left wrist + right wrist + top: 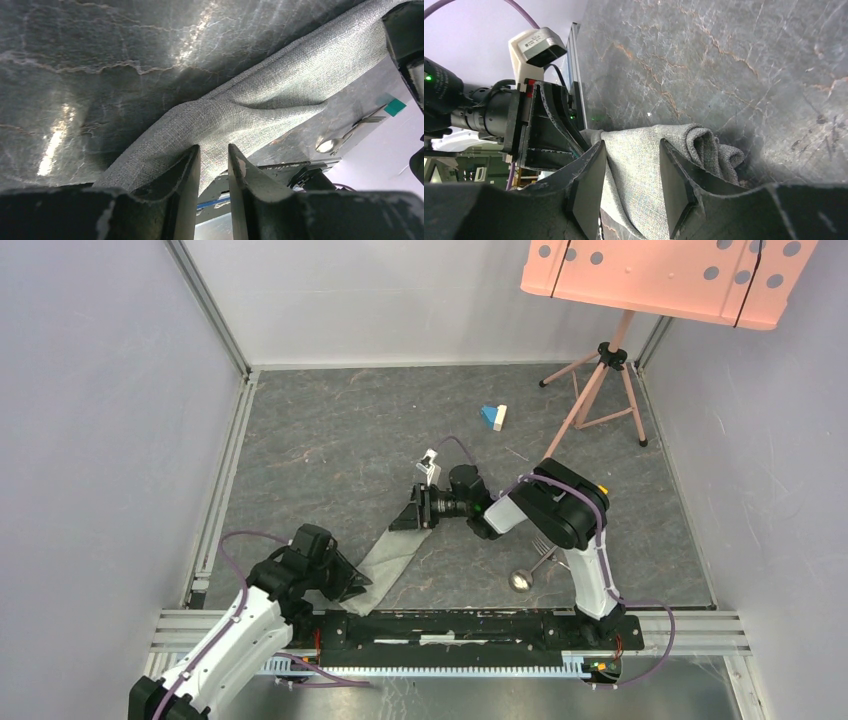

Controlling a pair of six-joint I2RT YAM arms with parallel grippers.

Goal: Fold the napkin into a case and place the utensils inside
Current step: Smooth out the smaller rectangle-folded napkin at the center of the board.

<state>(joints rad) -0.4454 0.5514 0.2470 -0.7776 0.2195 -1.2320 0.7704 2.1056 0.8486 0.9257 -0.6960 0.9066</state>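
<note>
The light grey napkin [392,552] is a narrow bunched strip stretched between my two grippers, left of centre. My left gripper [350,585] is part open at its near end; in the left wrist view the cloth [280,95] runs from the nearly closed fingertips of the left gripper [214,147] up to the right. My right gripper [408,512] is at the far end, with the cloth [639,160] lying between the spread fingers of the right gripper [630,142] and a rolled bunch beyond them. The silver spoon [520,580] and fork [543,544] lie by the right arm's base. They also show as the spoon [326,145] and fork [367,120].
Small blue and white blocks [493,417] sit on the far middle of the table. A tripod [605,380] carrying a pink board [665,275] stands at the back right. A metal rail [450,625] runs along the near edge, and walls close in both sides.
</note>
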